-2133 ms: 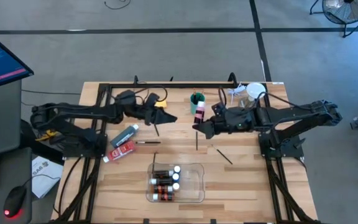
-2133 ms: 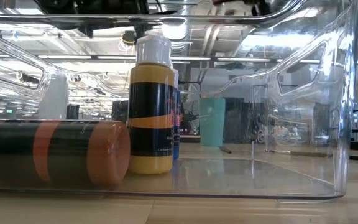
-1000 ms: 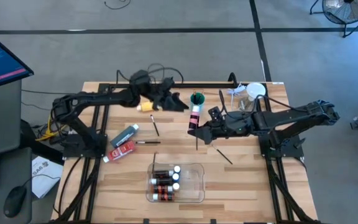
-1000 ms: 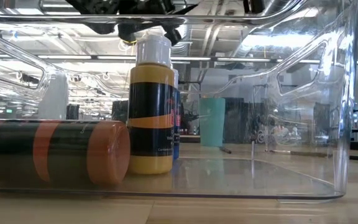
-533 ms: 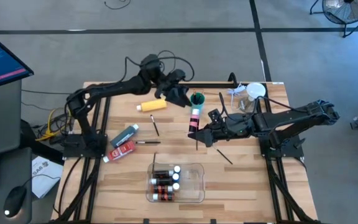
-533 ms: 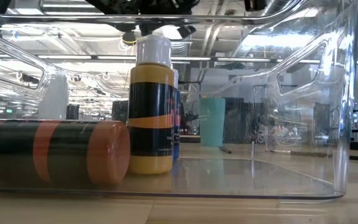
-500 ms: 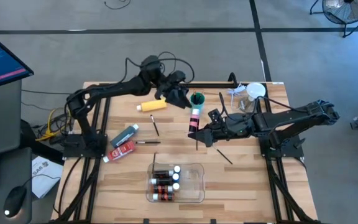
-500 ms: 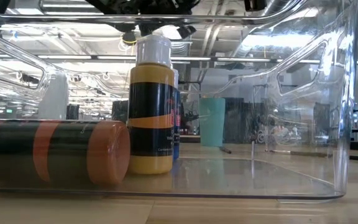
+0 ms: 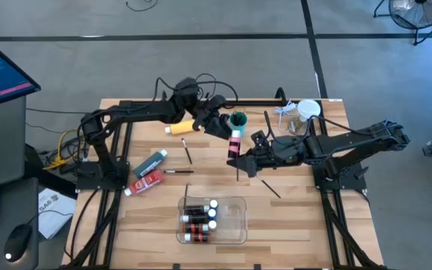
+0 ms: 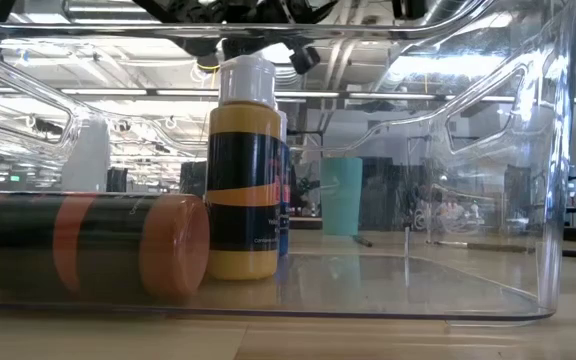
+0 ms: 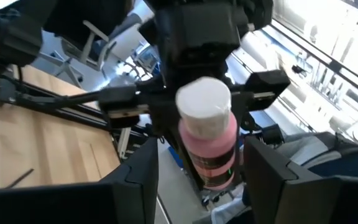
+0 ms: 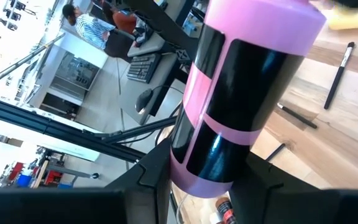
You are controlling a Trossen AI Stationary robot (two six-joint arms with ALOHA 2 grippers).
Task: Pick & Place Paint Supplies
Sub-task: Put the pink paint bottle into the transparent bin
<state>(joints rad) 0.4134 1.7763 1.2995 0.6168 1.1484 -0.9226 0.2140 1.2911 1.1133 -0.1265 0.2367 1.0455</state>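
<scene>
Handover | right gripper (image 9: 236,155) clamped on pink black-banded paint bottle (image 9: 235,144) beside teal cup (image 9: 238,119) | left gripper (image 9: 227,128) apart around its white cap (image 11: 203,102) | close squarely before right releases

Table (image 9: 291,217) seen from overhead; low view looks through clear tray (image 10: 528,200); pink bottle (image 11: 207,143) shared by wrist views.

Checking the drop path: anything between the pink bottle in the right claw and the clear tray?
Nothing visible. The right claw holds the pink bottle above the table; only a thin brush lies flat beneath it. Bare wood separates it from the tray. The left claw sits on the far side.
</scene>
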